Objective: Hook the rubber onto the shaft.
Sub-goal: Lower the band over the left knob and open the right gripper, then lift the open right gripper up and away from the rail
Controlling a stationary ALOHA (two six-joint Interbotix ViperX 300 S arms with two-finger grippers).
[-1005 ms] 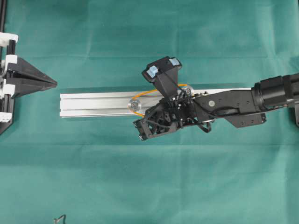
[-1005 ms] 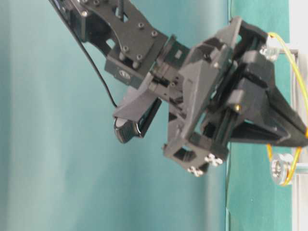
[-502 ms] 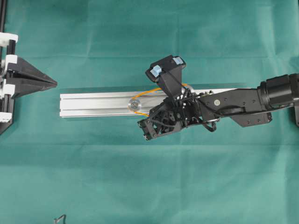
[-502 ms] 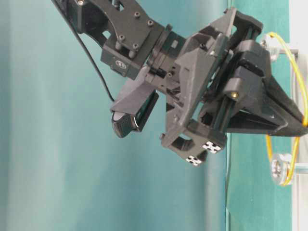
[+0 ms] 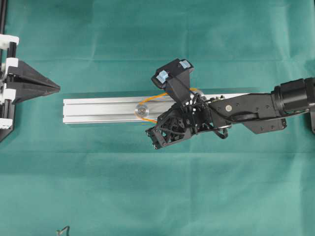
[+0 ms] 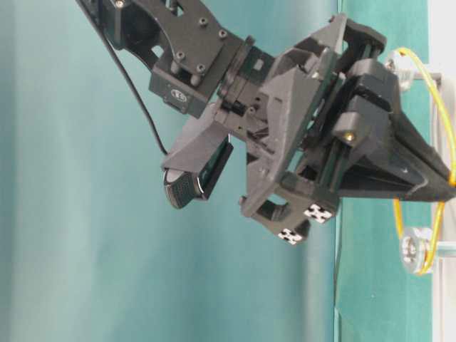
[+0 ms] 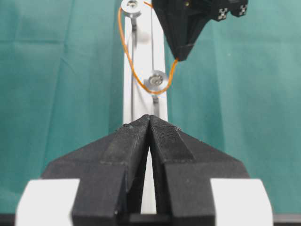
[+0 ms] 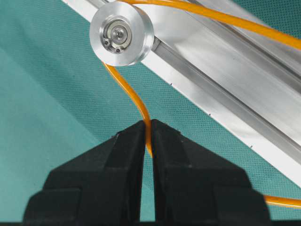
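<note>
Overhead view: right gripper (image 5: 158, 117), jaws clamped on the rubber (image 5: 156, 96) at 5 o'clock of the near pulley (image 5: 142, 110), has barely shifted, band already rounding both shafts; left gripper (image 7: 150, 118) closed, idle.

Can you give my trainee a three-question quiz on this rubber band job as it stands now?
1. True or false: the right gripper is shut on the thin orange rubber band.
2. The band runs around which part? A) silver round pulley B) the left gripper C) neither
3. What does the long silver aluminium rail lie on?

Key: 1 true. 2 A. 3 The green cloth.
</note>
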